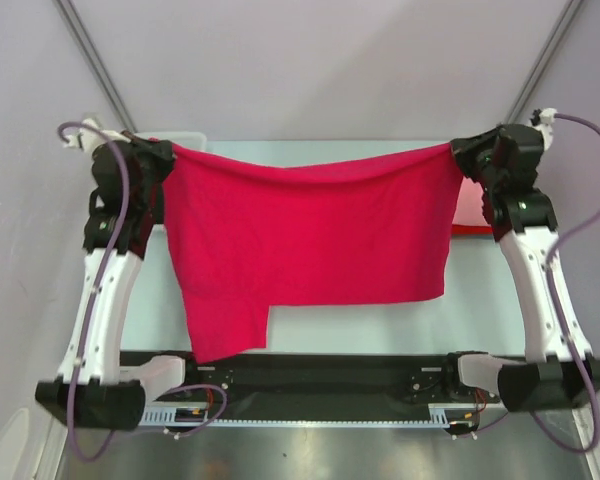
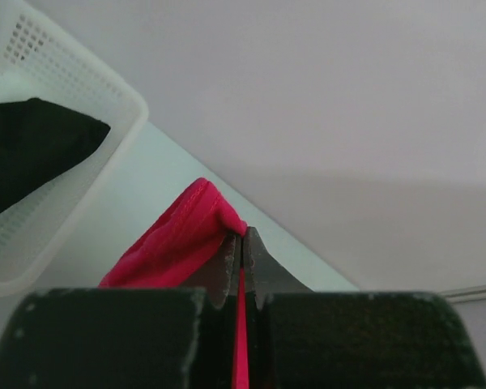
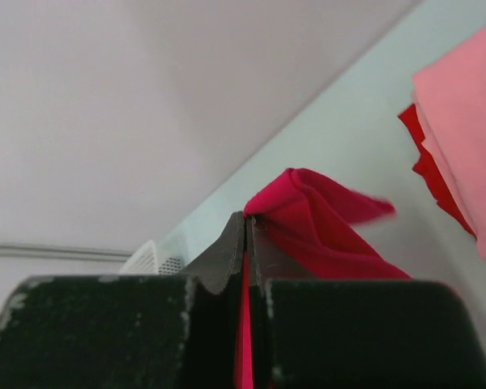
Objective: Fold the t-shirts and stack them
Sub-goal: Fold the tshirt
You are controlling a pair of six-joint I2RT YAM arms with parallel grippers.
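Observation:
A crimson-red t-shirt (image 1: pixel 310 235) hangs spread in the air between my two grippers, its lower edge drooping toward the table front. My left gripper (image 1: pixel 163 153) is shut on its top left corner; the cloth (image 2: pixel 174 243) bunches beside the fingertips (image 2: pixel 227 259). My right gripper (image 1: pixel 458 150) is shut on the top right corner; the cloth (image 3: pixel 316 219) folds over the fingertips (image 3: pixel 235 243). A folded light pink t-shirt (image 3: pixel 466 121) lies on a folded red one (image 3: pixel 425 166) at the right; they also show in the top view (image 1: pixel 470 205). A black t-shirt (image 2: pixel 28 154) lies in the basket.
A white perforated basket (image 2: pixel 105 154) stands at the back left of the table, mostly hidden behind the left arm in the top view (image 1: pixel 185 138). The pale table surface (image 1: pixel 330 325) shows below the hanging cloth. Grey walls enclose the back and sides.

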